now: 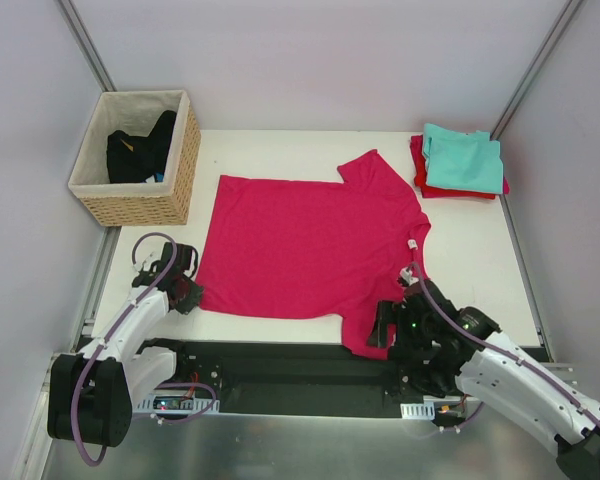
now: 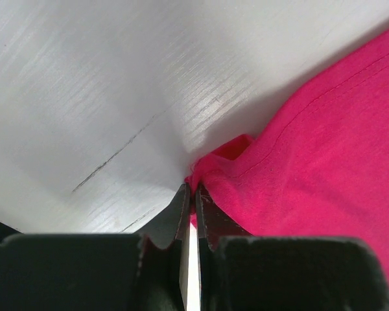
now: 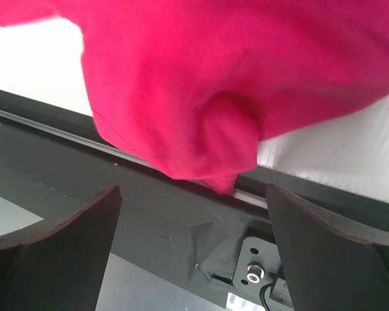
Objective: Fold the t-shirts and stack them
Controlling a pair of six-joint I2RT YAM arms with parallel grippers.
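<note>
The teal t-shirt (image 1: 463, 162) hides most of the red t-shirt (image 1: 418, 160); the basket (image 1: 140, 207) holds unidentifiable dark items (image 1: 140, 150).

4 tees total: 2 pink tees (image 1: 300, 245), 1 teal tee (image 1: 463, 160), 1 red tee (image 1: 418, 165). 1 wicker basket (image 1: 130, 205). 2 pincers: left pincer (image 1: 190, 295), right pincer (image 1: 385, 325).

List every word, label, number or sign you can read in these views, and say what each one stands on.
No text here is legible.
The white neck label on the spread-out pink t-shirt: too small to read.
The white tag by the right arm's base: too small to read.
</note>
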